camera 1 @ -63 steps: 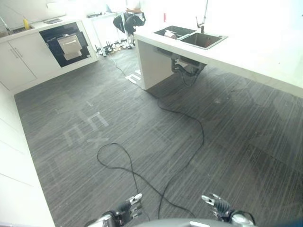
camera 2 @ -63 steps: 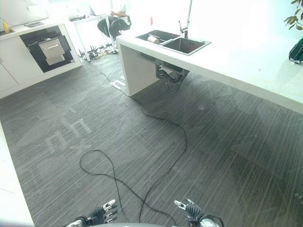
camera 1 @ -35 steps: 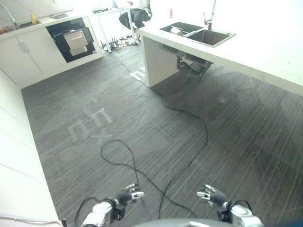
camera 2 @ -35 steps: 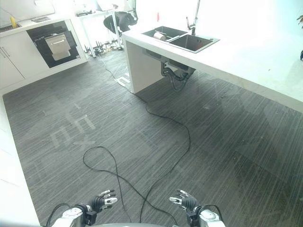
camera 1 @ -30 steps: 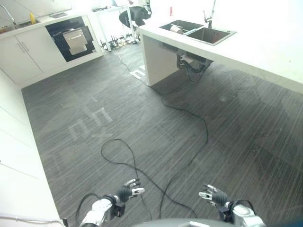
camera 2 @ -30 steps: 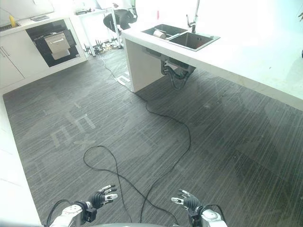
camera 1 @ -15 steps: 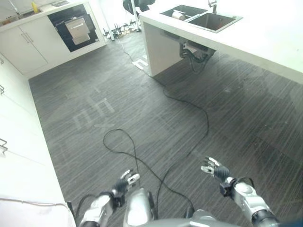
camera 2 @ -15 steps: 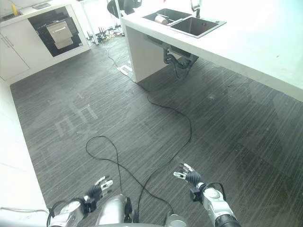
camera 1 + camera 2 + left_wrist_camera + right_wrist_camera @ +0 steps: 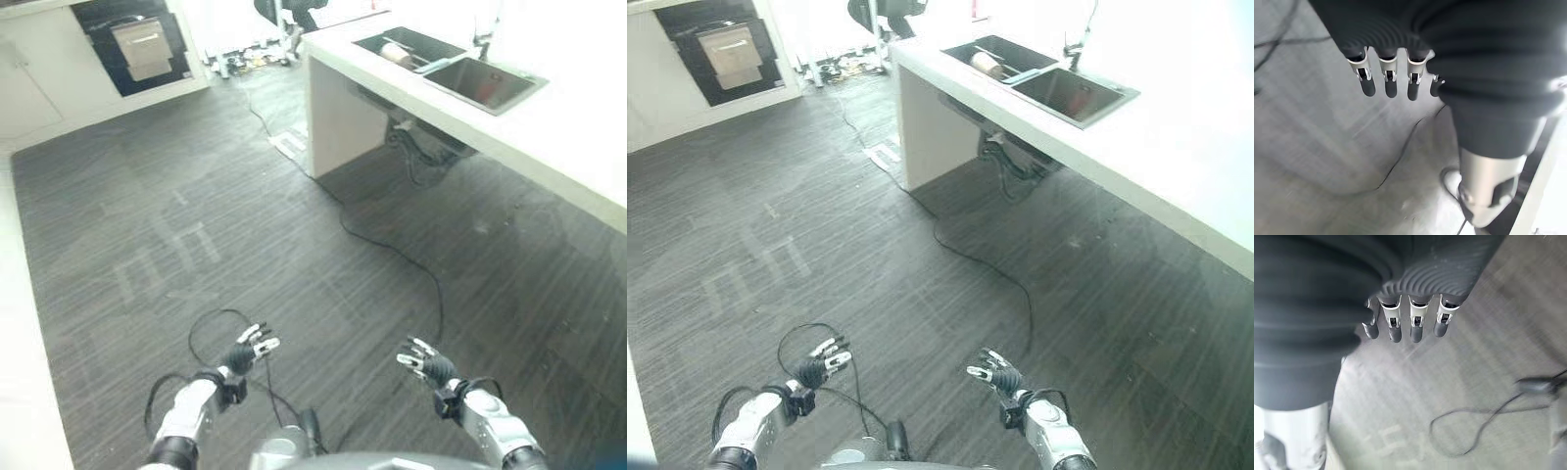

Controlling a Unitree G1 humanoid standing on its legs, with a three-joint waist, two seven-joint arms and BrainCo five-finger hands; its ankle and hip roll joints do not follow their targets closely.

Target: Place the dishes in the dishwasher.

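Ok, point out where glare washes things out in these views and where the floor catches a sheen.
Left eye view: strong light bleaches the long white kitchen counter beyond the dark steel double sink to plain white. Right eye view: the same glare on the counter, and pale sheen patches on the dark grey striped floor beneath it. Right wrist view: the floor is evenly lit.

A white counter (image 9: 578, 137) is seen at the far right, with a double sink (image 9: 451, 67) set into it. A light, roll-shaped thing (image 9: 986, 64) is lying in the far basin. A dark striped floor (image 9: 294, 245) is spread out below, with pale marks (image 9: 162, 259) on it.
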